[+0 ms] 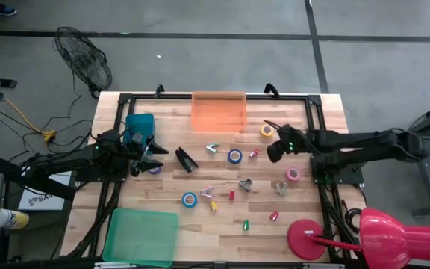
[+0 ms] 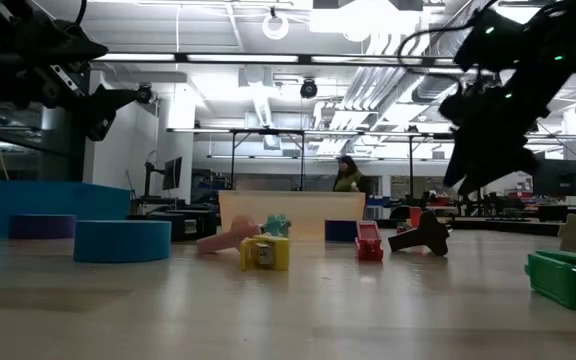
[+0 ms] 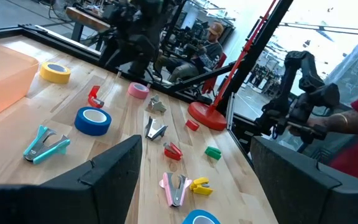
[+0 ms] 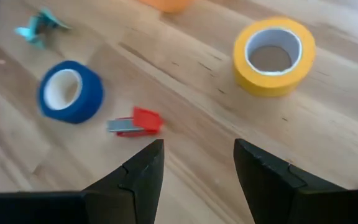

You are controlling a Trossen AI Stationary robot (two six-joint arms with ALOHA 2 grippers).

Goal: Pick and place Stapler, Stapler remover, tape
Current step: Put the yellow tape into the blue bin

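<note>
The black stapler (image 1: 186,159) lies on the wooden table left of centre. Tape rolls lie flat around it: yellow (image 4: 273,56), blue (image 4: 71,91), pink (image 1: 293,174), a second blue one (image 1: 189,199) and a purple one (image 1: 155,169). Small staple removers are scattered among them, among them a teal one (image 1: 212,148), and so are red mini staplers. My right gripper (image 4: 197,168) hangs open above the table between the yellow and blue rolls, tilted down, with nothing between its fingers. My left gripper (image 3: 191,168) waits open at the table's left, beside the purple roll.
An orange tray (image 1: 218,110) stands at the far middle, a teal bin (image 1: 140,125) at the far left and a green tray (image 1: 142,236) at the near left. A red lamp base (image 1: 307,239) stands at the near right. People show in the room beyond.
</note>
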